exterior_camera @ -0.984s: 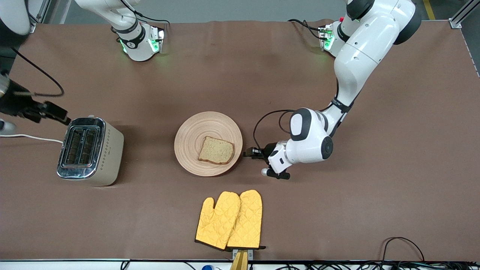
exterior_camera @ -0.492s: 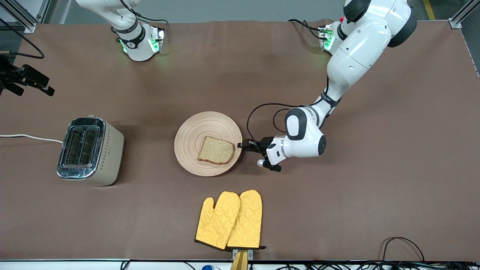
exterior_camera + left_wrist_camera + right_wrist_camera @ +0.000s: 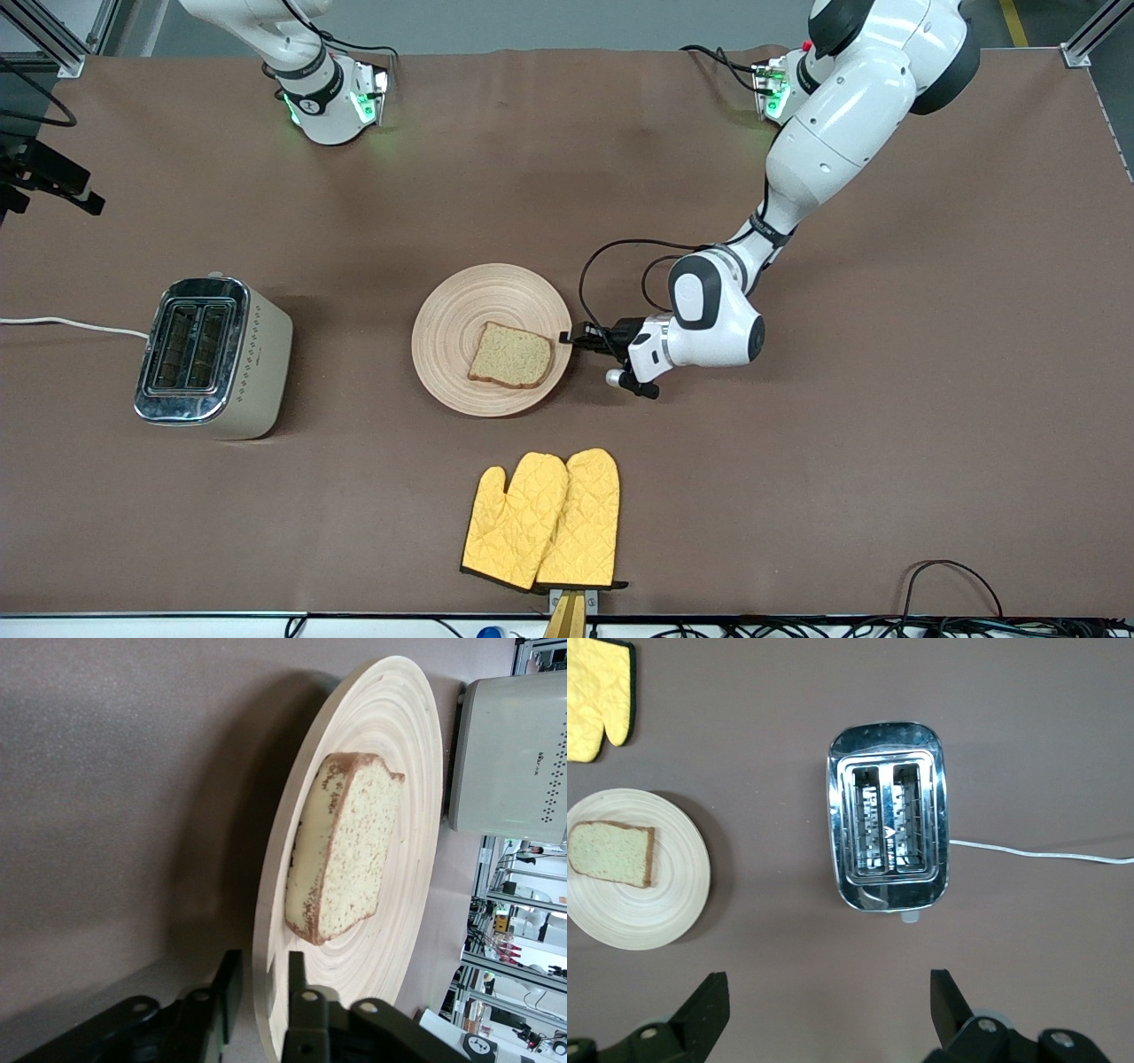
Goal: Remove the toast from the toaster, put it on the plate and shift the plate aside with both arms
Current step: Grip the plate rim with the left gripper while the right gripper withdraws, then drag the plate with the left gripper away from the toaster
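The toast (image 3: 511, 355) lies flat on the round pale wooden plate (image 3: 452, 319) at mid-table. My left gripper (image 3: 567, 338) is low at the plate's edge toward the left arm's end. In the left wrist view the left gripper (image 3: 263, 958) is open, one finger under the plate's (image 3: 399, 735) rim and one above it, with a small gap still showing; the toast (image 3: 345, 850) lies just past the fingers. My right gripper (image 3: 53, 177) is up in the air at the right arm's end of the table. In the right wrist view the right gripper (image 3: 828, 983) is wide open and empty, high over the table beside the toaster (image 3: 888, 815); the plate (image 3: 673, 895) and toast (image 3: 609, 854) also show there.
A cream and chrome two-slot toaster (image 3: 213, 354) stands toward the right arm's end, its white cord (image 3: 71, 323) running off the table. A pair of yellow oven mitts (image 3: 545, 518) lies nearer the front camera than the plate.
My left gripper has moved in to the plate and now straddles its rim. My right gripper has risen and pulled away from the toaster toward the table's edge.
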`<state>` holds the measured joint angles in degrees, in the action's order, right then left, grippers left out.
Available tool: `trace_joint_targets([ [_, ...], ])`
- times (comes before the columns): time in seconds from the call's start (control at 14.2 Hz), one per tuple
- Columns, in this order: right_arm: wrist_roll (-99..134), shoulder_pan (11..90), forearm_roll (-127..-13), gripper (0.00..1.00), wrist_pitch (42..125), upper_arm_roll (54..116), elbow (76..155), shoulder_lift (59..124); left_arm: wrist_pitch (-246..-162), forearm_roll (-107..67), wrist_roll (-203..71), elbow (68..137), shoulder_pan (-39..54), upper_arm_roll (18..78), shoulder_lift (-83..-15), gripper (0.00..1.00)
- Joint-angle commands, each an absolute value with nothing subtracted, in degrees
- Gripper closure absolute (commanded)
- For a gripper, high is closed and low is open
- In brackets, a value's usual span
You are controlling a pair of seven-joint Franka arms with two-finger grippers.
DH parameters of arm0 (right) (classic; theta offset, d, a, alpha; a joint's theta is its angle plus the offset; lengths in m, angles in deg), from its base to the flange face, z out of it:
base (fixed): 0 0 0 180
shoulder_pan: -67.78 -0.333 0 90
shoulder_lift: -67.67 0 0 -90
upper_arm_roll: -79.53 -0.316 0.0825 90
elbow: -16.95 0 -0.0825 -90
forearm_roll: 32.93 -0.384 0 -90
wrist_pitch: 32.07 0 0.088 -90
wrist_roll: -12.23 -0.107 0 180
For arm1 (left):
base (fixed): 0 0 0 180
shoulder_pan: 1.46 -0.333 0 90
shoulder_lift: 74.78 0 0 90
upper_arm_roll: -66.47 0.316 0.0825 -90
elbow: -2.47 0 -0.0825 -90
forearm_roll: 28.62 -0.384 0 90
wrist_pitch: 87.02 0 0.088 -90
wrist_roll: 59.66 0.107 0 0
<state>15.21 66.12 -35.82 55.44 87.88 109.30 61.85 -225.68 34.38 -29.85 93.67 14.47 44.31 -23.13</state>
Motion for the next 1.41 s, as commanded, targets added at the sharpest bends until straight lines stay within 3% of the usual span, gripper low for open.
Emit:
trace_joint_targets([
  [0.0,17.3,67.3,-35.4,0.0,55.1,87.2,108.6,62.2,-226.7,36.4,-28.5,93.8,14.8,44.1,-23.2,0.97],
  [0.42,16.8,67.8,-34.5,0.0,57.7,86.6,109.8,62.0,-226.1,37.8,-28.7,93.7,12.4,43.4,-26.1,1.0],
  [0.77,16.3,69.4,-30.4,0.0,57.8,82.1,109.7,62.0,-222.4,37.6,-29.2,94.0,-0.8,35.2,-30.4,0.99],
  [1.34,16.4,71.6,-31.5,0.0,58.0,82.2,109.8,62.0,-211.0,29.8,-28.5,93.3,-17.8,35.1,-31.9,1.0],
])
